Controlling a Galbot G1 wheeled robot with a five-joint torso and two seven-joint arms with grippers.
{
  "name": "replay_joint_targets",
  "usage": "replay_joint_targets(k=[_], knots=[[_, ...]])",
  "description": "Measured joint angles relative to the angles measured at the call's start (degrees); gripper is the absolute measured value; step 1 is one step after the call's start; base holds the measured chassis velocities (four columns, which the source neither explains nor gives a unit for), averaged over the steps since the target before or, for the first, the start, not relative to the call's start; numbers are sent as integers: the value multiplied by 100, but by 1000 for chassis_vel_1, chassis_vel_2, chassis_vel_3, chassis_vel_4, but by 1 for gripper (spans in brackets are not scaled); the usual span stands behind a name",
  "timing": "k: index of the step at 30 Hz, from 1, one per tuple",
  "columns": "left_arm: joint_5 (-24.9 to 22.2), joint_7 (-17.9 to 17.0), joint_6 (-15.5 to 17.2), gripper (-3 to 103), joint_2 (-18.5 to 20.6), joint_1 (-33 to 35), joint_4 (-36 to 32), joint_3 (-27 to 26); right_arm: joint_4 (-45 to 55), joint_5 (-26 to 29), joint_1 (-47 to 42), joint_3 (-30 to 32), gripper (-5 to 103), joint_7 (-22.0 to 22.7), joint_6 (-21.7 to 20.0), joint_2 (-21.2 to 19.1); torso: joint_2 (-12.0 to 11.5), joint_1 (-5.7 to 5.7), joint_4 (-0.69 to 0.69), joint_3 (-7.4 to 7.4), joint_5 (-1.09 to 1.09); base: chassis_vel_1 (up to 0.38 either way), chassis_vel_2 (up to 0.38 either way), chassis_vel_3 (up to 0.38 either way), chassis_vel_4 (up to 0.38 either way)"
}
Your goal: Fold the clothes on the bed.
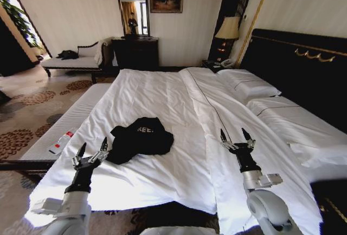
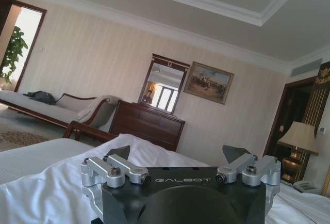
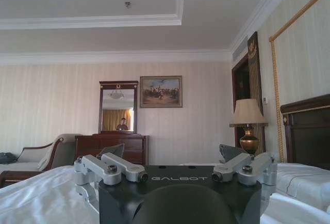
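Crumpled, the black T-shirt lies on the bed, just beside and ahead of the left gripper, whose fingers are spread wide. Well apart across the duvet, the right gripper gapes too.

Both arms reach forward, held level. Left gripper low at left, fingers spread. Right gripper at right, fingers likewise spread, empty.
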Motion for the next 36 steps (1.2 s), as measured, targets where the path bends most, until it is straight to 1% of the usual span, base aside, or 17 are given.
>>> replay_joint_targets(k=[9,17,25,27,30,36], knots=[[20,-3,-3,100,-3,-12,16,-5,-3,1,-4,8,100,22,4,0,0,0,0,0,1,34,38,-40,-38],[97,-7,-41,100,-3,-16,52,-7,-28,0,-6,7,100,29,7,27,0,0,1,0,-2,170,162,-150,-168],[98,-9,-46,100,29,-17,82,-5,-80,-27,0,-11,100,38,19,52,0,-1,0,0,0,126,172,-126,-152],[99,-9,-47,100,37,-18,84,-5,-92,-41,3,-17,100,41,21,69,0,-1,0,0,2,18,124,-59,-138],[99,-10,-49,100,48,-15,85,-9,-95,-61,-2,-28,100,42,21,98,0,0,0,0,-2,-14,53,10,-94],[98,-10,-57,100,61,-4,85,-28,-102,-94,-6,-44,100,42,25,135,0,0,0,0,1,0,0,0,0]])
